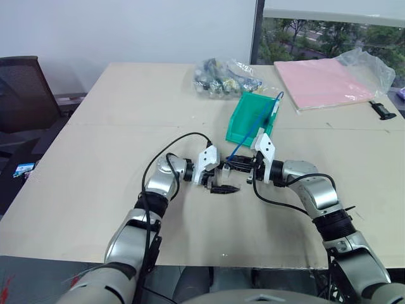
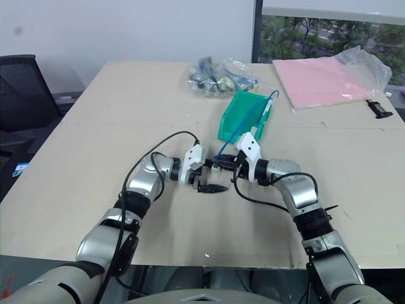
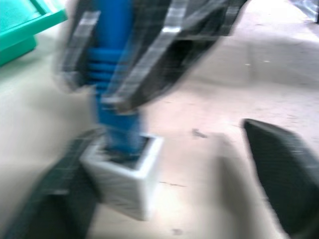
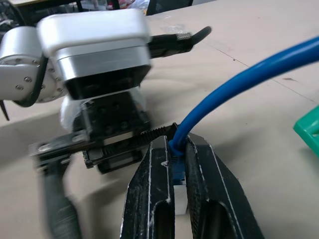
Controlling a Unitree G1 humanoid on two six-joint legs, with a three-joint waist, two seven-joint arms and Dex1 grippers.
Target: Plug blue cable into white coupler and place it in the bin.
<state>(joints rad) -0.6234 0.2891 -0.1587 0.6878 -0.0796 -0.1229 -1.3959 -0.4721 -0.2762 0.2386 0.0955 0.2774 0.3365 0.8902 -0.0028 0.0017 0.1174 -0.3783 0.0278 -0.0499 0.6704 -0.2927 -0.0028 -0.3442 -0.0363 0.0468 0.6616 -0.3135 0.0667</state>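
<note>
Most of white coupler [image 3: 124, 177] visible beside left hand [image 3: 164, 174] finger.

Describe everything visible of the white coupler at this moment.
The white coupler is a small, boxy block of white plastic with a square socket at one end. The blue cable sits plugged into that socket, its ribbed blue boot just outside. The right gripper is shut on the cable right at the plug, and the coupler shows as a white patch between its fingers. The left gripper stands open around the coupler, one finger close beside it.
</note>
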